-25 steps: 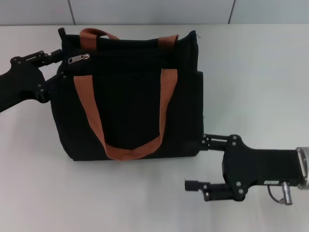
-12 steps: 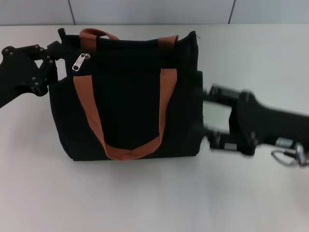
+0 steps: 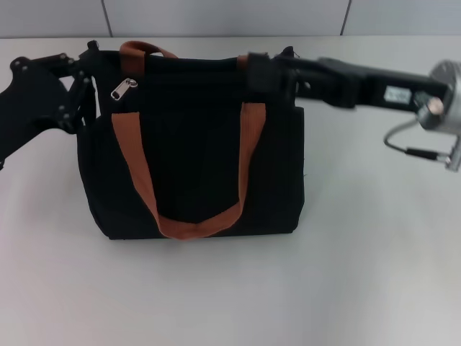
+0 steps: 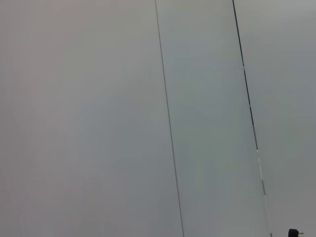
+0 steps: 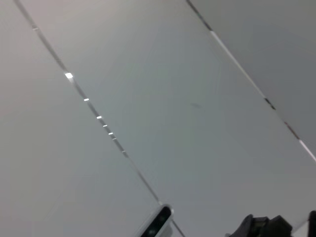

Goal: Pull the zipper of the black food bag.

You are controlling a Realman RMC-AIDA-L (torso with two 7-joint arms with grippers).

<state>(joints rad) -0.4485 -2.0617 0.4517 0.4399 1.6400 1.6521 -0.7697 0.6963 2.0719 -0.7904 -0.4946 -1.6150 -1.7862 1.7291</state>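
Left hand touches the black food bag near the zipper; grip unclear.

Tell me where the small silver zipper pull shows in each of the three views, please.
Head view: the zipper pull lies on the upper left corner of the black bag, beside the left gripper.
Left wrist view: not in it, only grey panels.
Right wrist view: not in it, only grey panels.
Shared landmark: none; both wrist views miss the bag.

A pale grey tabletop meets a wall of light grey panels split by thin dark seams.
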